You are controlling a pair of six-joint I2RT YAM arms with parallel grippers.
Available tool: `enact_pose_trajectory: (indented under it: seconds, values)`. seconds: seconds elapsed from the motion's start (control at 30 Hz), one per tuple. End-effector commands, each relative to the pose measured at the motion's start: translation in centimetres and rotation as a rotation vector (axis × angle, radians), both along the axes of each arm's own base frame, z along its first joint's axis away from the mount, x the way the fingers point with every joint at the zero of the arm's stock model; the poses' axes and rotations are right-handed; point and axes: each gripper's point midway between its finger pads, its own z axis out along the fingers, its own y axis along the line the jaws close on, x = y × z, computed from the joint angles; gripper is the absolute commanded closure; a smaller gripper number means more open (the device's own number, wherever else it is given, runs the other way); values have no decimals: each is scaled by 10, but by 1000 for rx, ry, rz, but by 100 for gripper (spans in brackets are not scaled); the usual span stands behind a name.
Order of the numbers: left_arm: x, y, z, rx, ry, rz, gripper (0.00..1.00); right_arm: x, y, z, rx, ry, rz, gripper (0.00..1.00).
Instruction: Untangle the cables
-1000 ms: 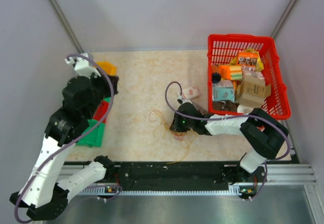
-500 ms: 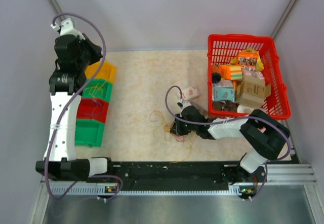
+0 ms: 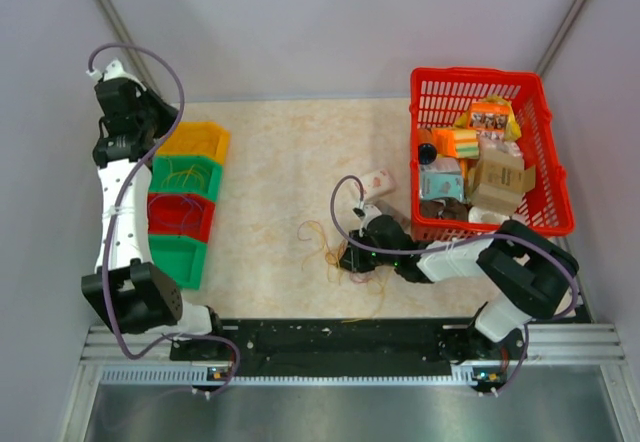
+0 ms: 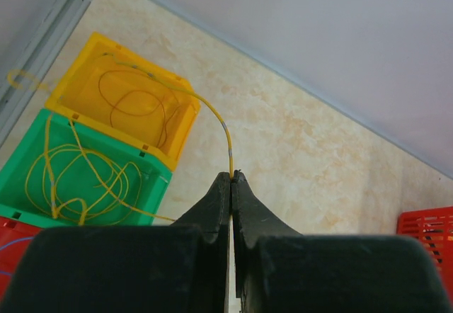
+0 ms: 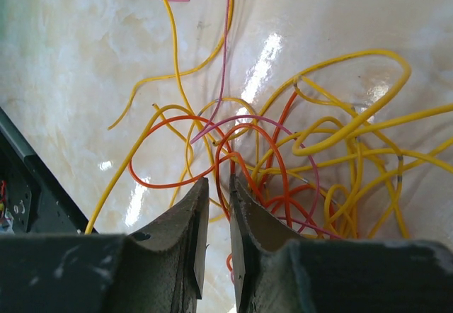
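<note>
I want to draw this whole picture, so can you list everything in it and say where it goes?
Loose cables: one tangled heap, yellow, orange and reddish, mid-table.
Bins: four in a row, yellow, green, red, green, left side; thin cables lie in the yellow and far green ones.
Basket: one, red, far right, full of boxes and packets.
Small packet: one, whitish, beside the basket's left wall.
Table: one, beige marbled.
Left pincer: one, black, shut on a yellow cable running to the yellow bin.
Right pincer: one, black, slightly open, low over the heap.
</note>
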Motion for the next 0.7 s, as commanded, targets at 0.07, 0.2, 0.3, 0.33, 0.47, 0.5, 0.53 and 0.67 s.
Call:
enact_pose_trajectory:
  seconds: [0.07,0.2,0.3,0.33,0.47,0.5,0.53,0.67]
  values:
    - [26,5,-12,-36,-48,-58,100,-1,6,15,60,-54,36,82]
    - [33,8,-29,11,-25,-95,100,-3,5,17,73,-60,39,82]
    - [32,13,-44,3,9,-80,100,-3,4,16,73,-57,35,81]
    - [30,13,-46,-4,11,-74,100,-3,5,15,72,-56,35,81]
    - [28,13,-59,-38,14,-66,100,-3,6,14,69,-50,39,81]
    - [29,13,-63,-51,20,-64,100,-3,6,14,69,-50,39,81]
    - [29,14,-66,-63,24,-62,100,-3,6,13,68,-49,39,81]
    - [24,24,-90,-112,54,0,100,-2,6,13,68,-51,38,81]
